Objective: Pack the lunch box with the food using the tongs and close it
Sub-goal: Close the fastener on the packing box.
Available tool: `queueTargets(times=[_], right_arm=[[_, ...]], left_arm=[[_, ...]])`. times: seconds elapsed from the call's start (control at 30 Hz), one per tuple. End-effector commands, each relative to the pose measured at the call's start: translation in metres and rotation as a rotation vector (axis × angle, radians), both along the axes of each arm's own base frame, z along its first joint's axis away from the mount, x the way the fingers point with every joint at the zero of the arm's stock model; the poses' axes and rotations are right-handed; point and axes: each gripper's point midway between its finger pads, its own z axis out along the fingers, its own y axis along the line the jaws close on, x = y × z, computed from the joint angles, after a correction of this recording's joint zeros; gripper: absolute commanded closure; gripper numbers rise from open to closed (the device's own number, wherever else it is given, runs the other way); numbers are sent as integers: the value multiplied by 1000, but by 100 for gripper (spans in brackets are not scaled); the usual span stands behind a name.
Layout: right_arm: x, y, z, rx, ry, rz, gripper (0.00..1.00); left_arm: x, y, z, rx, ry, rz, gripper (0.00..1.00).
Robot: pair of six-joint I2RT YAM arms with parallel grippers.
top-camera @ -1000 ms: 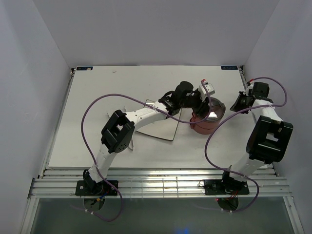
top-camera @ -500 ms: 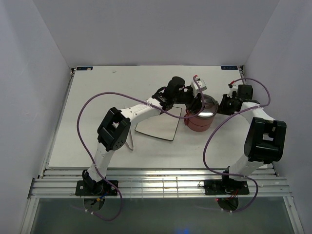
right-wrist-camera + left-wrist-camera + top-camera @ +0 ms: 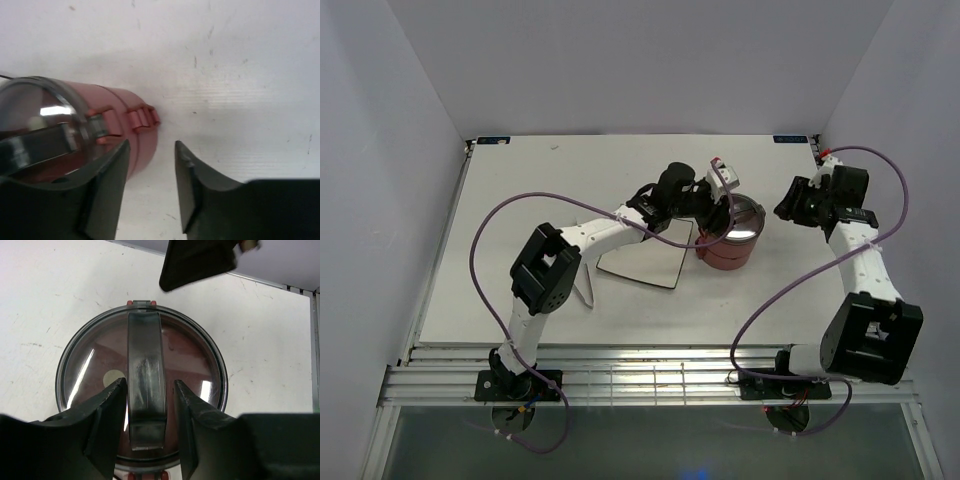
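Note:
The lunch box (image 3: 728, 254) stands stacked and upright in dusty red, right of the square plate, with a clear grey top lid (image 3: 196, 360) on it. My left gripper (image 3: 149, 430) hangs right over that lid. It is open, its fingers straddling the lid's dark handle (image 3: 145, 365) with a narrow gap on each side. My right gripper (image 3: 786, 212) is open and empty over bare table just right of the box (image 3: 117, 102), near its side latch (image 3: 142, 119). A thin silvery end of the tongs (image 3: 586, 292) shows by the left arm. The food is hidden.
The square plate (image 3: 642, 262) lies left of the lunch box, partly under the left forearm. The right gripper's dark body (image 3: 200, 260) shows at the top of the left wrist view. White walls close in the table on three sides.
The lunch box stayed upright. My right gripper opened and rose. The left fingers spread off the lid handle.

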Motion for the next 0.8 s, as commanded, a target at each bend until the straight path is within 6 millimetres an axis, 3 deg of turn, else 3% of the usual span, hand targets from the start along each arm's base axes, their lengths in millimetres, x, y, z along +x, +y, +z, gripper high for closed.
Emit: queueTargets(times=[0.0, 0.13, 0.23, 0.27, 0.33, 0.37, 0.4, 0.43, 0.5, 0.53, 0.57, 0.6, 0.7, 0.77], right_arm=[[9, 10, 82, -42, -280, 98, 48], [11, 12, 120, -184, -510, 214, 39], [6, 43, 135, -117, -624, 391, 36], [8, 49, 133, -117, -656, 448, 34], [0, 68, 128, -88, -704, 611, 33], [3, 68, 120, -99, -715, 637, 32], [4, 69, 117, -105, -728, 658, 32], [-1, 77, 116, -73, -750, 721, 31], [-2, 82, 109, -49, -737, 788, 25], [-8, 89, 109, -7, -747, 844, 20], [-5, 91, 101, 14, -731, 868, 15], [-5, 92, 105, 28, -729, 895, 15], [-4, 95, 89, 99, -658, 947, 16], [-6, 99, 79, 111, -677, 1038, 16]], left_arm=[[-6, 27, -11, 97, 64, 73, 45], [-7, 31, 13, 72, 46, 66, 40], [-8, 38, 19, 68, 44, 65, 34], [-9, 41, 15, 75, 51, 71, 34], [-7, 49, 28, 38, 42, 82, 33], [-13, 54, 19, 39, 77, 78, 33], [-12, 60, 23, 22, 85, 89, 33], [-10, 63, 43, -27, 59, 99, 33], [-9, 75, 42, -44, 114, 154, 34], [-11, 79, 60, -84, 91, 165, 34], [-13, 82, 64, -108, 104, 180, 34], [-14, 87, 59, -110, 120, 205, 34], [-12, 92, 67, -156, 181, 275, 34], [-9, 93, 55, -143, 234, 308, 37]])
